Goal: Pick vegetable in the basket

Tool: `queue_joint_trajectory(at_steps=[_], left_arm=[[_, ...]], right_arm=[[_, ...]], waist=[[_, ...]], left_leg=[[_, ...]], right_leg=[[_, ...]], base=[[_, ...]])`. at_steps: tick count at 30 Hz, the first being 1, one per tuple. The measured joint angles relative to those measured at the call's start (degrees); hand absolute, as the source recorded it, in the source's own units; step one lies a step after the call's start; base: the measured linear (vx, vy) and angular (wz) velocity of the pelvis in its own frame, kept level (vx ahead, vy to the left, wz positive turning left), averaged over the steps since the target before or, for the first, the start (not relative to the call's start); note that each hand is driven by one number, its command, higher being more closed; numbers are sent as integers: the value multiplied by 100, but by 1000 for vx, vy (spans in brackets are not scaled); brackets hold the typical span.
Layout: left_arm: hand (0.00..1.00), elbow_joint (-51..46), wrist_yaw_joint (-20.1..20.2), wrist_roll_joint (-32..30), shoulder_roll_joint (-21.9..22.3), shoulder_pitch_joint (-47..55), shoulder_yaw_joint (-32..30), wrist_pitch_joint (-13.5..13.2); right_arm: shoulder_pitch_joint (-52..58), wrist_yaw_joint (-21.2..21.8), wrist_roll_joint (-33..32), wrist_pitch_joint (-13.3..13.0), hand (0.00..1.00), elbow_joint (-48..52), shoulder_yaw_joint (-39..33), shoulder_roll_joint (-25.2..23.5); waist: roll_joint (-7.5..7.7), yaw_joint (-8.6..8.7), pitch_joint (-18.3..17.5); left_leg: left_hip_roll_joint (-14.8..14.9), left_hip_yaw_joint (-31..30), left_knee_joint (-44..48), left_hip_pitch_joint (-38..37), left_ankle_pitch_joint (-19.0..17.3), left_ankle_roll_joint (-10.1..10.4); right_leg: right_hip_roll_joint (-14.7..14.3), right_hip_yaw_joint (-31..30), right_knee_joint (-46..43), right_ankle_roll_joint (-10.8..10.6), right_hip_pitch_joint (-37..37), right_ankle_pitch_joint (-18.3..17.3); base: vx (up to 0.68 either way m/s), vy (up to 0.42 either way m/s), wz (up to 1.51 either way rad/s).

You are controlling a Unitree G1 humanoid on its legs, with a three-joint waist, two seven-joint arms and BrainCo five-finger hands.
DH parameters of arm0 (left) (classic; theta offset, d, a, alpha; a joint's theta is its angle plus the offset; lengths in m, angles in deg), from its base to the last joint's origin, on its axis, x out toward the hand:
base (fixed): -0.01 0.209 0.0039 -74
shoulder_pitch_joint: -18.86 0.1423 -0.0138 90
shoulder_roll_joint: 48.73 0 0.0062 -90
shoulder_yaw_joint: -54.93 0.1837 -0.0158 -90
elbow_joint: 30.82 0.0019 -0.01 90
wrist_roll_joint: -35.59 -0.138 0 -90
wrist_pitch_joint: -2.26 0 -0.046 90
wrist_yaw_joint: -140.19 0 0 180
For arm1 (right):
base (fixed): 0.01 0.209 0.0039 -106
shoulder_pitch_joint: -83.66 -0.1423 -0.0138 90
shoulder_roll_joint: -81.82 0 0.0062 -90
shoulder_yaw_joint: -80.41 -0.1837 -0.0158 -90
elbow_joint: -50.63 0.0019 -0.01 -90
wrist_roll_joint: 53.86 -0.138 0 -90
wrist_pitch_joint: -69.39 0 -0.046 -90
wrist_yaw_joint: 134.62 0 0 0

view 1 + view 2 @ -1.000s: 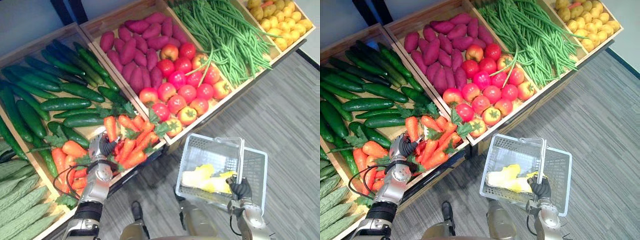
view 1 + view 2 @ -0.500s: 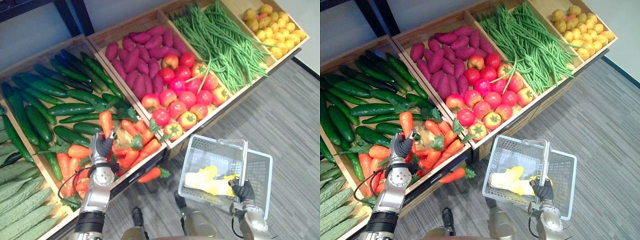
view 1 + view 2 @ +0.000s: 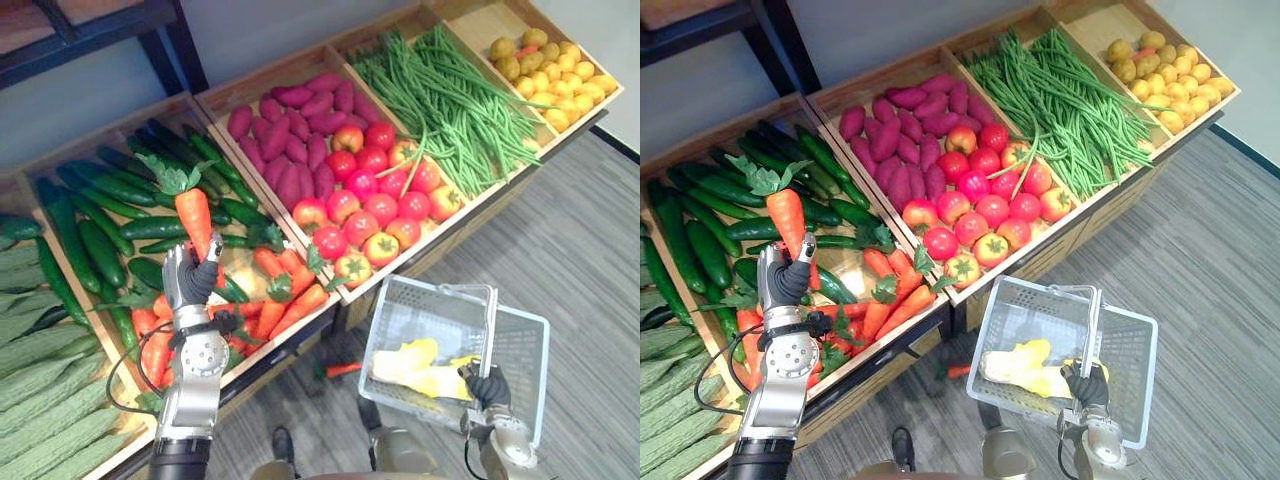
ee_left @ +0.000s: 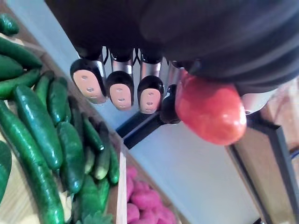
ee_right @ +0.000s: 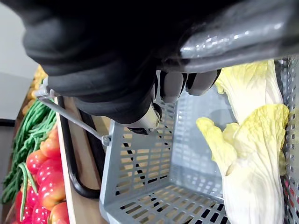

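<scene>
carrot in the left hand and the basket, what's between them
In the left eye view, the pile of carrots lies between the carrot in the left hand and the basket; a loose carrot lies on the floor beside the basket.

The basket (image 3: pixel 415 300) stands open on top. Cabbage leaves (image 3: pixel 420 365) take the side toward the robot, the raised handle (image 3: pixel 487 325) crosses the middle, and the mesh past it lies bare. A stray carrot (image 3: pixel 341 369) lies between stand and basket; beyond the basket, open floor (image 3: pixel 590 250).
</scene>
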State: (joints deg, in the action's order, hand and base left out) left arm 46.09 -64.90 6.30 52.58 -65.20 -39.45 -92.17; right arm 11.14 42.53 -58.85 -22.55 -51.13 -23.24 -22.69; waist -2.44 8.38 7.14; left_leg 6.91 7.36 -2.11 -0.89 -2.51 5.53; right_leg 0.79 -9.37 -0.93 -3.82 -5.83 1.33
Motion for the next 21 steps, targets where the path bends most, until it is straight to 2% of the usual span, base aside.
queue_joint_trajectory(at_steps=[5,9,11,13,14,15,16,18,19,20,21], left_arm=[[100,-337,133,279,181,419,563,-263],[100,-357,273,493,283,602,964,-310],[100,-508,284,522,287,705,1159,-336],[100,-590,376,626,284,692,1285,-358],[100,-608,377,631,286,681,1318,-359],[100,-632,376,643,303,631,1431,-365],[100,-640,376,647,289,614,1474,-365],[100,-639,379,698,268,559,1532,-363],[100,-639,378,725,273,541,1531,-363],[100,-638,376,731,272,488,1490,-364],[100,-632,374,754,269,434,1422,-365]], right_arm=[[57,-92,-9,1,100,57,1,-39],[216,-186,-3,5,100,545,38,-188],[302,-230,-3,6,100,921,83,-246],[286,-281,-4,5,100,1280,272,-254],[268,-321,-2,5,100,1378,345,-255],[226,-361,-1,4,100,1584,454,-263],[205,-368,-1,4,100,1649,508,-277],[104,-391,15,3,100,1732,625,-324],[47,-423,35,3,100,1714,662,-318],[-177,-454,105,-1,100,1544,734,-311],[-390,-460,112,-5,100,1372,780,-290]], waist=[[-33,-6,-198],[-25,-133,-220],[-9,-145,-218],[-4,-175,-216],[2,-229,-214],[-1,-367,-216],[12,-416,-216],[98,-414,-222],[108,-408,-222],[85,-415,-236],[83,-436,-255]], left_leg=[[21,111,-10,-101,-6,5],[110,551,182,-192,-120,26],[187,868,526,-161,-337,49],[390,1383,1072,-127,-684,97],[499,1561,1241,-118,-789,106],[683,2004,1532,-140,-972,146],[745,2160,1626,-164,-1035,172],[822,2654,1769,-370,-1173,252],[846,2787,1777,-455,-1197,282],[930,3167,1738,-619,-1263,304],[930,3491,1600,-768,-1275,281]], right_leg=[[-65,-64,-15,-1,45,-1],[-171,-433,-146,-6,-42,24],[-277,-738,-207,-18,-124,72],[-475,-1191,-231,-45,-222,168],[-496,-1176,-209,-69,-301,110],[-327,-241,-361,-3,-541,-65],[-215,201,-491,25,-654,-78],[393,2086,-1060,325,-955,-221],[588,2662,-1225,453,-965,-275],[1052,4087,-1580,692,-920,-424],[1269,4802,-1781,792,-877,-495]], base=[[-49,-17,-8],[-35,2,-52],[-38,20,-87],[-39,21,-125],[-97,-4,-170],[-104,-16,-152],[-120,-25,-162],[-24,4,-106],[85,-21,-133],[93,-56,-148],[102,-93,-161]])
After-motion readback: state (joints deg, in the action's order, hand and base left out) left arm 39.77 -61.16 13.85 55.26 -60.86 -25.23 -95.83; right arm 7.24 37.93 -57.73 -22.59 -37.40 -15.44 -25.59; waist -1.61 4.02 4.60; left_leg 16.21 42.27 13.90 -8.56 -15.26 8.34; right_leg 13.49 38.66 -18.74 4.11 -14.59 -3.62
